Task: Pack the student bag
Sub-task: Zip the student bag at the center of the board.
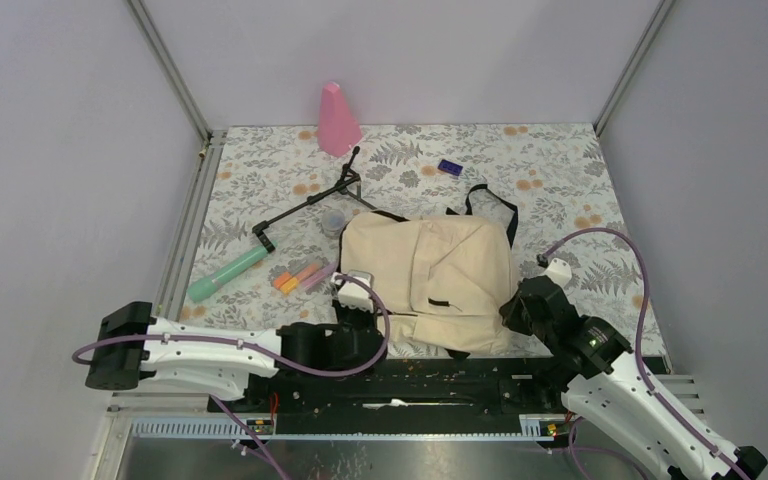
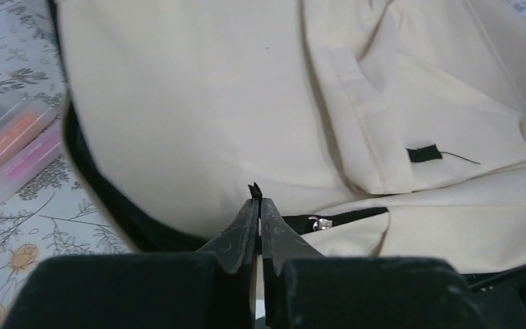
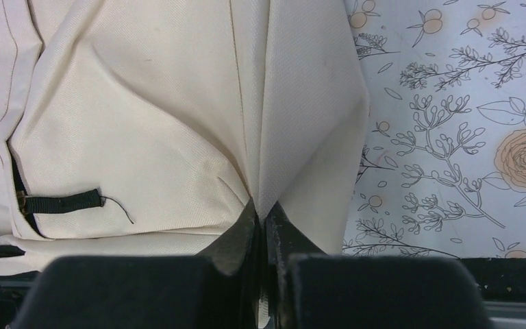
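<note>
The bag [image 1: 430, 275] lies flat on the table [image 1: 560, 180], near the front edge. Right wrist view: right gripper [image 3: 261, 212] clamped on a fabric fold. Left wrist view: left gripper [image 2: 255, 205], fingers together by the zipper [image 2: 320, 222]. Only the top view shows the cone [image 1: 337, 120].

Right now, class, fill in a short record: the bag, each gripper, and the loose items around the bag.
bag: cream student bag, lying flat mid-table, dark lining showing along its left edge
left gripper: shut on a small black tab at the bag's near left edge
right gripper: shut on a fabric fold at the bag's right edge
left of bag: green tube, orange and pink highlighters, black stand
far side: pink cone, small purple item
</note>
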{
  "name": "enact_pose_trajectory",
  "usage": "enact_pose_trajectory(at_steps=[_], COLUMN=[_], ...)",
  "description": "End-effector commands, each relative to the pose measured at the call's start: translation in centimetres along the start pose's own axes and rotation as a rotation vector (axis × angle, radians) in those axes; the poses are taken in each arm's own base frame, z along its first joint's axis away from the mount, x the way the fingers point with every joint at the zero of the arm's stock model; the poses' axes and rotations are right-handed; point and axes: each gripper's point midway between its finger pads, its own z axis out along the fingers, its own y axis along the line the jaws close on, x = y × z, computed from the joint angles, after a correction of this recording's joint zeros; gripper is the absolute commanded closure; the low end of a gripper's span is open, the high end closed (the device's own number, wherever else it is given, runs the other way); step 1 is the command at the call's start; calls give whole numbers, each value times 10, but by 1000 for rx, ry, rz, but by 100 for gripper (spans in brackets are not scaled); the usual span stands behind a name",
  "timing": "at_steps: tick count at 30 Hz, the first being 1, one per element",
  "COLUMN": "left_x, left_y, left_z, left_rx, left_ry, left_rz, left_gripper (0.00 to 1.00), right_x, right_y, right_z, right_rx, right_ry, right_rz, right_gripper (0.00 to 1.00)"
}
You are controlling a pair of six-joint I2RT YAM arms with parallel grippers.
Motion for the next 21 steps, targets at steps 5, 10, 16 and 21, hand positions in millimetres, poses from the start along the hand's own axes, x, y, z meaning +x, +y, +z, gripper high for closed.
enact_pose_trajectory(at_steps=[5,10,16,21], left_x=[-23,-35,-52,-69], left_y=[45,57,76,63], left_z=[2,4,12,11], left_rx=[-108,-108,-113,9], left_ry=[-99,-121,-143,-153], left_rz=[-95,-115,-129,-128], left_gripper=[100,100,100,100], right_x=[-21,-28,-33,-35], right_y=[-24,-25,-25,-23], right_z=[1,-2,-5,-6], right_rx=[126,130,130,124], right_ry=[-121,-149,-176,-182], right_rz=[-2,1,11,29], right_gripper=[100,100,100,100])
